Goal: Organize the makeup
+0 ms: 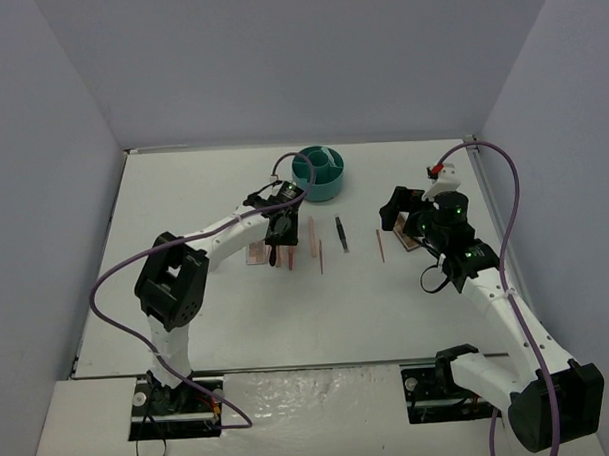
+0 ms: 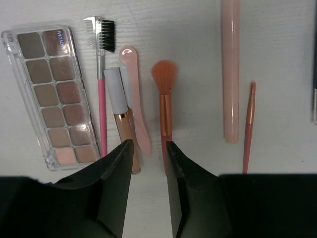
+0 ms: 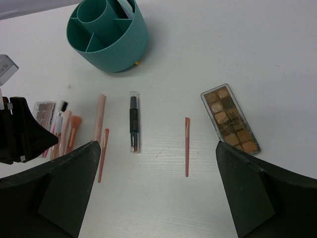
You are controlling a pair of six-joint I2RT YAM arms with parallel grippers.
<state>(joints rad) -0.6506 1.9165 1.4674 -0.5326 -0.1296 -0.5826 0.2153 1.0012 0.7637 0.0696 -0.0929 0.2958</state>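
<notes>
The makeup lies in a row on the white table. In the left wrist view I see a pink-brown palette (image 2: pixel 47 94), a pink-handled brow comb (image 2: pixel 101 89), a white-capped tube (image 2: pixel 121 119), a pink spatula (image 2: pixel 134 99), an orange brush (image 2: pixel 163 104), a pale pink stick (image 2: pixel 231 69) and a thin brush (image 2: pixel 249 124). My left gripper (image 2: pixel 148 144) hovers at their near ends; its jaws stand narrow with a gap and grip nothing. My right gripper (image 3: pixel 156 144) is wide open above a thin red brush (image 3: pixel 187 146), a dark tube (image 3: pixel 133 121) and a brown palette (image 3: pixel 230 119).
The round teal divided cup (image 1: pixel 319 170) stands behind the row, just beyond the left wrist (image 1: pixel 282 204). The right gripper (image 1: pixel 394 210) hangs over the brown palette's (image 1: pixel 411 242) end. Grey walls enclose the table on three sides.
</notes>
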